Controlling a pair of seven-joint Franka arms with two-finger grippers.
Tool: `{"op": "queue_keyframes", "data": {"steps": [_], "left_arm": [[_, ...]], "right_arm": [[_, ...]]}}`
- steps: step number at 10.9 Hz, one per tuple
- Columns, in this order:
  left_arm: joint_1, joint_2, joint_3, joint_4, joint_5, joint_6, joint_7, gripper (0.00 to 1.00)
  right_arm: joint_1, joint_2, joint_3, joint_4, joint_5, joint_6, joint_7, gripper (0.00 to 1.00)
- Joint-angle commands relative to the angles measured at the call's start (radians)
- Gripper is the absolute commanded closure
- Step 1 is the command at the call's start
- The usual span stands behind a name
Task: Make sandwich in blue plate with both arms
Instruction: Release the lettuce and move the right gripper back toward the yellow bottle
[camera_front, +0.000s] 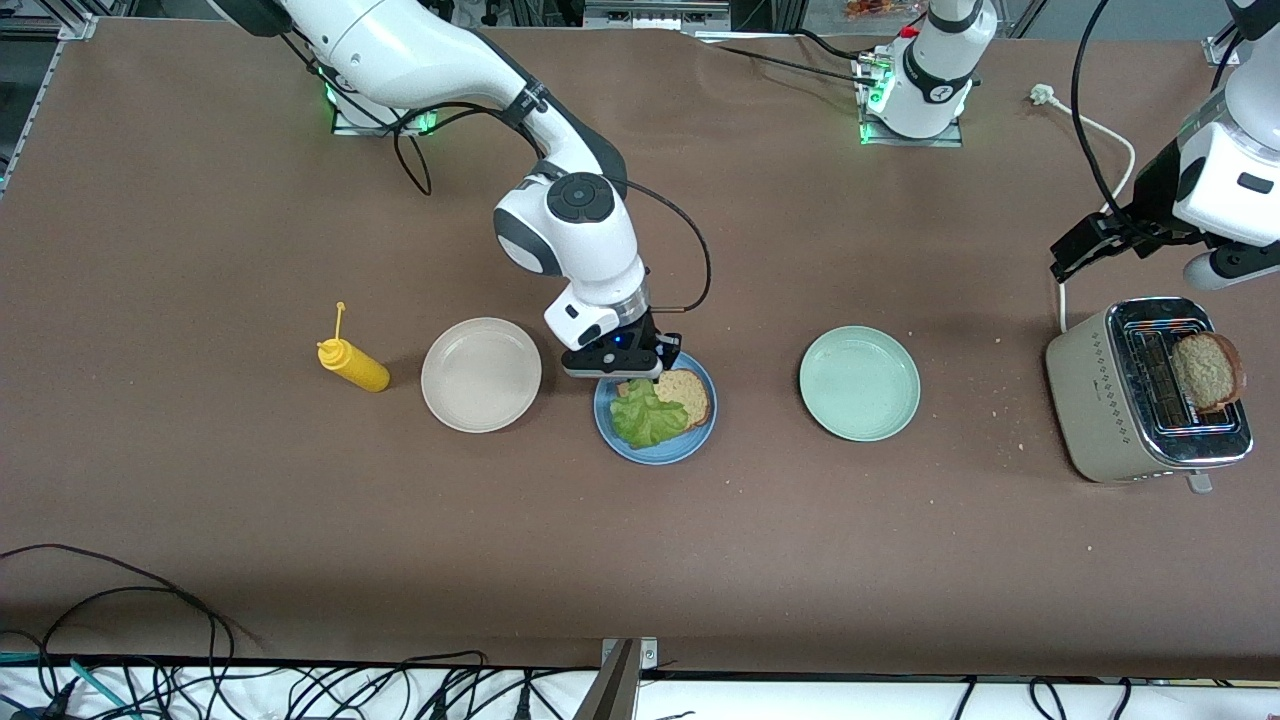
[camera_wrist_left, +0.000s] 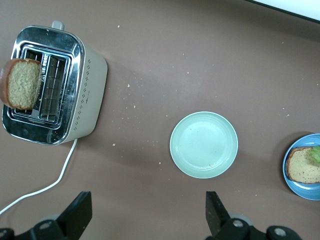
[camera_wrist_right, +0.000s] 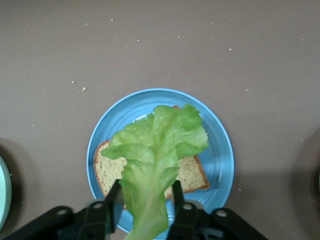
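Across the front view from the right arm's end of the table, you've got a yellow squeeze bottle (camera_front: 354, 365) lying on the brown table (camera_front: 200, 250), then a cream plate (camera_front: 481, 374) just beside it. Next, your blue plate (camera_front: 655, 420) carries one wholemeal bread slice (camera_front: 684, 394) with a ruffled lettuce leaf (camera_front: 648, 415) draped over it. Your right gripper (camera_front: 628, 378) hangs low over that plate; in the right wrist view its fingers (camera_wrist_right: 114, 198) stand either side of the leaf's stem with the jaws parted, though you can't tell if they pinch it. Farther along sits a pale mint-green plate (camera_front: 859, 383). At the left arm's end, a toaster (camera_front: 1110, 400) has a second bread slice (camera_front: 1208, 371) poking out of a slot. Your left gripper (camera_wrist_left: 147, 212) waits in the air near the toaster, jaws spread wide, holding nothing.
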Motion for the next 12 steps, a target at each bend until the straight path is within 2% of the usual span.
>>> {"op": "queue_keyframes", "data": {"steps": [1,2,4,7,10,12], "left_arm": [[0.001,0.014,-0.003,0.031,0.024,-0.016,0.005,0.00],[0.002,0.014,-0.003,0.031,0.024,-0.016,0.005,0.00],[0.001,0.014,-0.003,0.031,0.024,-0.016,0.005,0.00],[0.001,0.014,-0.003,0.031,0.026,-0.016,0.005,0.00],[0.001,0.014,-0.003,0.031,0.026,-0.016,0.005,0.00],[0.001,0.014,-0.003,0.031,0.026,-0.016,0.005,0.00]], "right_arm": [[-0.002,-0.046,0.003,0.017,0.007,-0.160,-0.007,0.00],[-0.005,-0.086,0.003,0.017,0.043,-0.229,-0.025,0.00],[-0.018,-0.163,-0.003,0.024,0.171,-0.393,-0.166,0.00],[-0.158,-0.269,-0.005,0.024,0.279,-0.654,-0.503,0.00],[-0.284,-0.357,-0.036,0.014,0.287,-0.846,-0.845,0.00],[-0.321,-0.440,-0.115,-0.031,0.294,-0.923,-1.020,0.00]]}}
